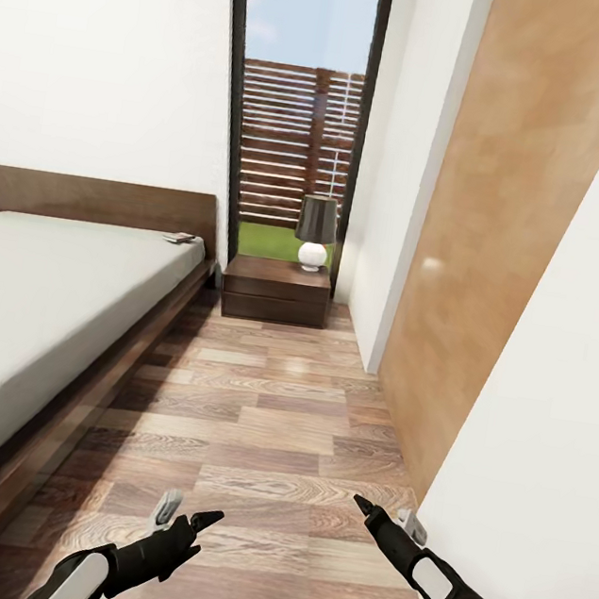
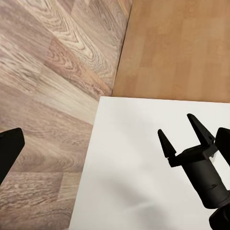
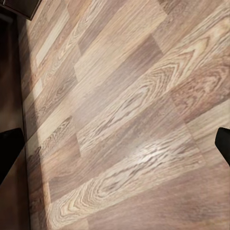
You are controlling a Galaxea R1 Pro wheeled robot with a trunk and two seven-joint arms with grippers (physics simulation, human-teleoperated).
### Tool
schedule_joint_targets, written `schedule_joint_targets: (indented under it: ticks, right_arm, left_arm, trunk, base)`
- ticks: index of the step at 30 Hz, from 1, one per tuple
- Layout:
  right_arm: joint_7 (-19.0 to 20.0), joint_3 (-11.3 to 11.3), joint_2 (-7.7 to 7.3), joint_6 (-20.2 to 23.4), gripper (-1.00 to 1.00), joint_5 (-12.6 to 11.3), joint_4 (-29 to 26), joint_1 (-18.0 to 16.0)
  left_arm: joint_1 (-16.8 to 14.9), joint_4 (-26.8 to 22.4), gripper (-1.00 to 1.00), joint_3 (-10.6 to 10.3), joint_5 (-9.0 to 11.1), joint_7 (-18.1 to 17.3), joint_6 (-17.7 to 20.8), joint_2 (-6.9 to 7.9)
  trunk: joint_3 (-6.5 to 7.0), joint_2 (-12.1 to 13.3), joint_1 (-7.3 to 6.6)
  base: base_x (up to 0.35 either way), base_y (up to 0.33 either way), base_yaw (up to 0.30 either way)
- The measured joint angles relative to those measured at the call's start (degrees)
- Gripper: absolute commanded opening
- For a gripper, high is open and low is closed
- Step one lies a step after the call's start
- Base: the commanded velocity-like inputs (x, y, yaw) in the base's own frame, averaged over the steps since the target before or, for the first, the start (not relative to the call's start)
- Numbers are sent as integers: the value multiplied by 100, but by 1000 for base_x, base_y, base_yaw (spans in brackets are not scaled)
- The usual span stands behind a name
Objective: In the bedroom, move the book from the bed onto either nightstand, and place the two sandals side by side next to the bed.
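My left hand [image 1: 181, 519] and right hand [image 1: 383, 516] both hang released and empty over the plank floor [image 1: 272, 429]. The book [image 1: 180, 238] lies far ahead on the bed [image 1: 51, 303], beside the nightstand [image 1: 276, 291].

open floor [image 1: 278, 449], bed [image 1: 51, 303] left, door [image 1: 501, 223] right

Bright, even daylight enters through the tall window [image 1: 304, 100] far ahead of both pincers. A pale sheen lies on the floor planks [image 1: 299, 368] before the nightstand [image 1: 275, 290]. The bed [image 1: 51, 303] casts a dark band along its near side. Renders are slightly soft; lines lean outward at the head view's edges.
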Motion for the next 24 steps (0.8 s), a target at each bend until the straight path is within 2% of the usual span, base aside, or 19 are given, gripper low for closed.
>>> schedule_joint_targets:
  ticks: [10,24]
  right_arm:
    - [-7,-1,0,-13,100,0,1,-1]
    - [-9,-1,1,-18,100,0,1,-1]
  left_arm:
    - [1,0,100,1,0,-3,-1,0]
    - [1,0,100,1,0,-4,-1,1]
  trunk:
    - [0,0,-1]
    - [-6,0,-1]
  base:
    - [37,-29,40]
    - [78,-79,175]
